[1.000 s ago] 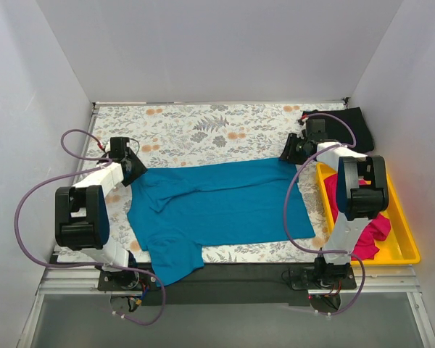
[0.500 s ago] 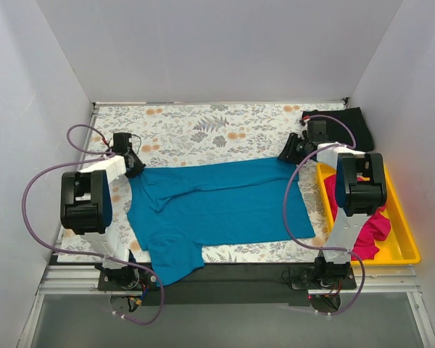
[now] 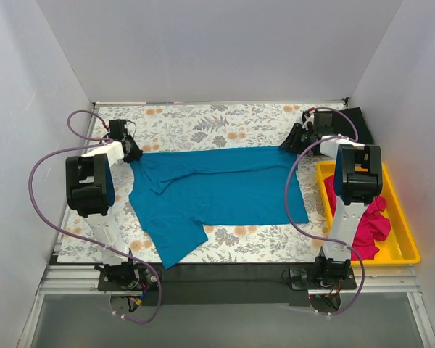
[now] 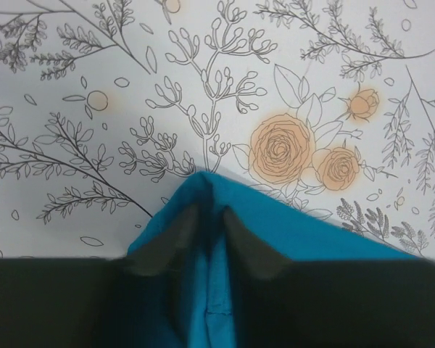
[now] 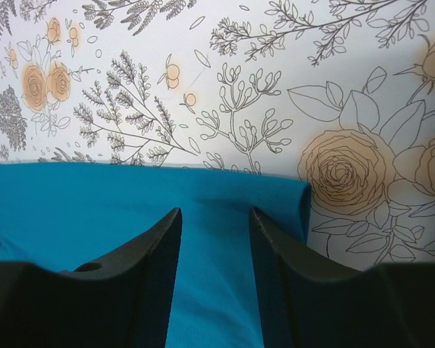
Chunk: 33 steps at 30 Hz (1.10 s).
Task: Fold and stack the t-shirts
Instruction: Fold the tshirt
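Observation:
A teal-blue t-shirt (image 3: 217, 192) lies spread across the floral table, one sleeve reaching toward the near edge. My left gripper (image 3: 130, 154) is at its back-left corner. In the left wrist view this gripper (image 4: 209, 210) is shut on a raised peak of the teal cloth (image 4: 312, 232). My right gripper (image 3: 291, 143) is at the back-right corner. Its jaws (image 5: 214, 210) stand partly apart, with the teal cloth lying flat beneath them. A black t-shirt (image 3: 357, 123) lies at the back right. A magenta-pink t-shirt (image 3: 370, 228) is heaped in the tray.
The yellow tray (image 3: 402, 232) sits along the table's right edge beside the right arm. White walls close in the left, back and right sides. Bare floral tablecloth (image 3: 203, 127) shows behind the teal shirt and in a strip in front of it.
The left gripper has shut on the shirt's back-left corner. Both grippers have moved toward the back wall, and the teal shirt has slid back with them and stretched flatter.

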Available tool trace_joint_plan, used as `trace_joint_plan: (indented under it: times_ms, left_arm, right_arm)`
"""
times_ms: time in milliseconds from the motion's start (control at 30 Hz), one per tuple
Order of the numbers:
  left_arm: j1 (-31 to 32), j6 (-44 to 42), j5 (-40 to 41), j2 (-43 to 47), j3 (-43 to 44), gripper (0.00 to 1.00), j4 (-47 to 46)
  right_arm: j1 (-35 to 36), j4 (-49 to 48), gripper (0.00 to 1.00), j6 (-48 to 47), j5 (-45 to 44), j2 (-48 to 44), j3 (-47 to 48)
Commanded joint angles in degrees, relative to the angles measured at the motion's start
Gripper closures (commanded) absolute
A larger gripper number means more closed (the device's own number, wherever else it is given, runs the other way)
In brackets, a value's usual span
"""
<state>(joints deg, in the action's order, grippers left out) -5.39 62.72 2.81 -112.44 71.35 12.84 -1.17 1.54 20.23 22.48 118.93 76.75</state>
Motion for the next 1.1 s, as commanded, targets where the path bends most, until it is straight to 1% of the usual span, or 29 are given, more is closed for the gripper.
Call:
trace_joint_plan:
  times_ms: [0, 67, 100, 133, 200, 233, 300, 367, 467, 500, 567, 600, 633, 667, 700, 733, 800, 833, 900, 933, 967, 1067]
  left_arm:
    - [-0.7, -3.0, -0.8, 2.0, 2.0, 0.73, 0.4]
    - [-0.7, -3.6, -0.4, 3.8, 1.6, 0.61, 0.6]
    - [-0.6, -3.7, -0.1, 5.7, 1.5, 0.57, 1.3]
    - [-0.6, -3.9, 0.3, 6.8, 1.3, 0.49, 1.7]
    - [-0.4, -4.0, 0.8, 10.0, 0.8, 0.43, 3.1]
    - [-0.1, -3.7, 1.2, 11.2, 0.5, 0.37, 3.9]
    - [0.7, -2.7, 0.2, 14.5, -0.3, 0.34, 5.9]
    - [1.8, -0.2, -2.5, 16.9, -1.1, 0.3, 7.3]
    - [6.9, 0.4, -2.7, 22.0, -4.3, 0.28, 8.3]
    - [9.3, 0.2, -4.5, 22.6, -5.5, 0.28, 8.3]
    - [12.0, -0.9, -6.2, 23.2, -6.4, 0.27, 8.0]
    - [14.0, -1.5, -7.0, 23.1, -6.6, 0.25, 7.3]
    - [14.8, -2.1, -8.0, 22.7, -7.0, 0.24, 6.9]
    - [15.2, -2.7, -9.4, 22.3, -7.3, 0.22, 6.2]
    - [15.8, -4.0, -12.4, 21.0, -7.5, 0.18, 5.2]
    - [16.1, -4.8, -13.7, 20.5, -7.5, 0.16, 4.7]
    - [16.5, -7.0, -17.2, 18.3, -7.4, 0.11, 2.6]
    - [16.6, -7.4, -17.7, 17.4, -7.2, 0.11, 2.3]
    - [16.9, -8.5, -19.0, 14.9, -6.4, 0.11, 1.3]
    - [17.1, -9.4, -19.2, 14.2, -6.1, 0.1, 1.0]
    - [17.2, -9.9, -19.6, 13.1, -5.7, 0.1, 0.3]
    - [18.0, -12.3, -20.2, 11.0, -5.0, 0.1, -1.1]
  right_arm:
    - [-0.6, 3.1, 0.5, -4.2, -1.3, -0.1, 1.0]
    - [0.0, 4.2, 0.48, -5.5, -1.2, -2.5, 0.9]
    - [0.4, 5.3, 0.48, -6.2, -1.4, -3.3, 0.9]
    - [1.0, 6.0, 0.46, -7.2, -1.6, -4.4, 0.8]
    - [1.1, 7.2, 0.44, -7.5, -3.1, -7.3, 0.3]
    - [3.0, 8.3, 0.44, -7.5, -3.7, -9.4, 0.2]
    - [3.7, 9.8, 0.41, -7.1, -5.1, -11.5, -0.3]
    - [4.8, 12.1, 0.39, -6.6, -6.7, -15.0, -0.7]
    - [6.9, 15.3, 0.38, -7.0, -10.3, -19.7, -2.7]
    - [7.6, 16.0, 0.37, -7.3, -10.6, -20.8, -3.8]
    - [9.7, 17.9, 0.37, -8.2, -12.0, -24.3, -5.7]
    - [10.7, 18.2, 0.37, -8.5, -12.5, -25.7, -6.8]
    - [12.6, 18.3, 0.37, -8.8, -12.7, -28.6, -9.7]
    - [13.6, 18.5, 0.37, -9.2, -13.2, -30.1, -11.2]
    - [14.7, 18.6, 0.37, -9.9, -13.6, -31.6, -12.8]
    - [16.7, 18.6, 0.36, -10.4, -13.9, -34.8, -16.1]
    - [18.5, 18.4, 0.36, -10.9, -14.3, -38.1, -19.6]
    - [20.0, 18.3, 0.36, -11.0, -14.5, -41.1, -23.1]
    - [21.1, 16.8, 0.34, -11.7, -14.3, -44.2, -26.5]
    - [21.8, 16.5, 0.32, -12.1, -14.1, -47.2, -28.5]
    - [21.9, 16.1, 0.32, -12.1, -13.5, -48.6, -31.5]
    - [22.2, 15.2, 0.32, -12.2, -12.6, -53.8, -36.6]
